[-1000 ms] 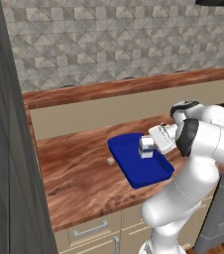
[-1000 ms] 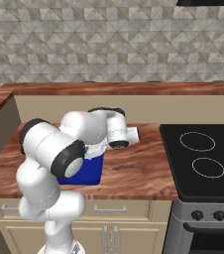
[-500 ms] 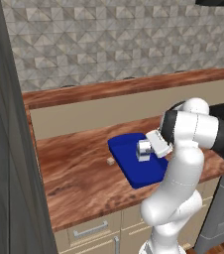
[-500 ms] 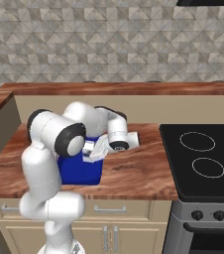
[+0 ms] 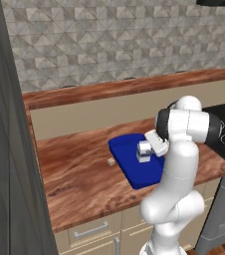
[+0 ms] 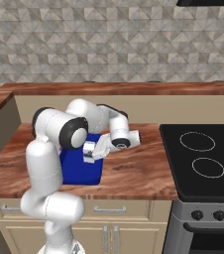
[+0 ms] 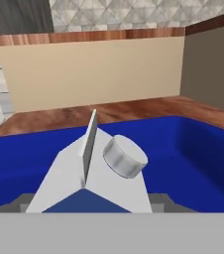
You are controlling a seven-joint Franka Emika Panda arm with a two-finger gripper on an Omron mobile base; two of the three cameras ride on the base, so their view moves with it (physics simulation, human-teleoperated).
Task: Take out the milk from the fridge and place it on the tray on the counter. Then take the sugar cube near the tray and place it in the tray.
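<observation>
Hand [image 5: 148, 149] grips the milk [image 5: 144, 150] low over the tray [image 5: 129, 154], carton apparently upright. Let go like that and it probably stays standing. Sugar cube [image 5: 111, 161] sits on the worktop [image 5: 79, 174] just beside the tray, easy to knock.

the tray [image 5: 134, 167] lies on the counter [image 5: 79, 179], between the fridge [image 5: 7, 164] on the left and the stovetop [image 6: 203, 158] on the right. the milk [image 5: 144, 150] is over the tray, at the gripper [image 5: 148, 149]. the sugar cube [image 5: 111, 162] lies on the counter just left of the tray. behind the counter is the wall [image 5: 109, 40].
</observation>
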